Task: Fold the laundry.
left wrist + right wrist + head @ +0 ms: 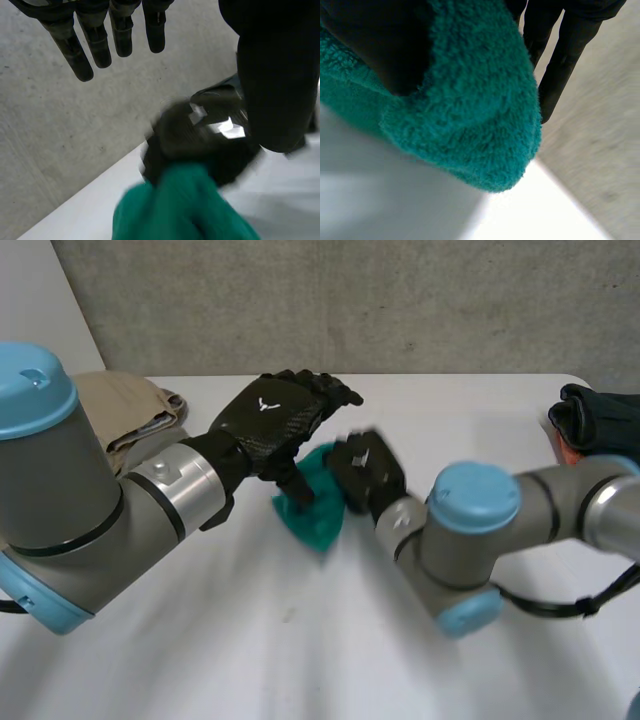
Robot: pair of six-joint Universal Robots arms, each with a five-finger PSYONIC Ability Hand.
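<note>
Teal fleece, thick and fuzzy, makes up the small cloth (315, 525) that lies bunched near the middle of the white table (300, 640), between the two black hands. In the right wrist view its pile is deep and curly, and one rounded corner hangs free just above the tabletop. The right hand (365, 472) is at the cloth's right edge and grasps it: the thumb lies over the fleece and holds it against the fingers (560, 70) behind it. The left hand (270, 415) hovers over the cloth's far left part in a released pose, its fingers (92, 45) straight and spread out past the cloth toward the table's far edge. Its thumb points down and appears to touch the fleece, though the contact cannot be told for certain. At the table's far left corner sits a folded beige garment (125, 405). At the far right edge lies a crumpled dark garment (595, 420) with a bit of orange showing beneath it, well apart from the teal cloth. A grey concrete wall (350, 300) rises behind the table.
</note>
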